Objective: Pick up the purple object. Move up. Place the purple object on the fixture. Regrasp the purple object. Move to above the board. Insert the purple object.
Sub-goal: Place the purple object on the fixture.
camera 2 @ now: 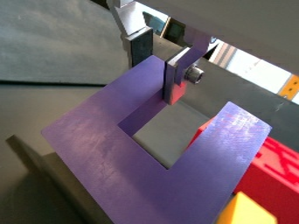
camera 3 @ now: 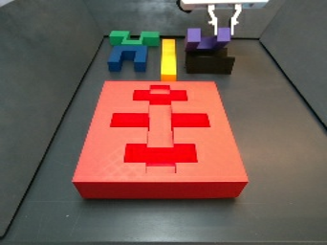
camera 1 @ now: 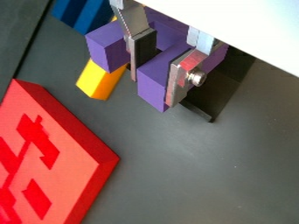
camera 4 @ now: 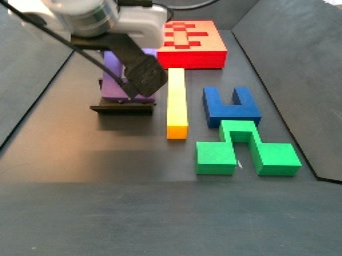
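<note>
While over the fixture: the claw (camera 1: 156, 68) is seen above the small black box-like fixture (camera 3: 211, 64).
Claw: narrowly parted, its flat silver fingers (camera 2: 179, 75) clamped on one prong of the matte purple U-shaped block (camera 1: 155, 66), which is held over the fixture.
Count: one purple, one blue U-shaped block (camera 4: 227, 104), one green block (camera 4: 247, 150), one yellow bar (camera 4: 175, 99), one large flat red board (camera 3: 159, 133).

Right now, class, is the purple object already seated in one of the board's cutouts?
No: in a side view the purple object is over the fixture, in the gripper, behind the board.
</note>
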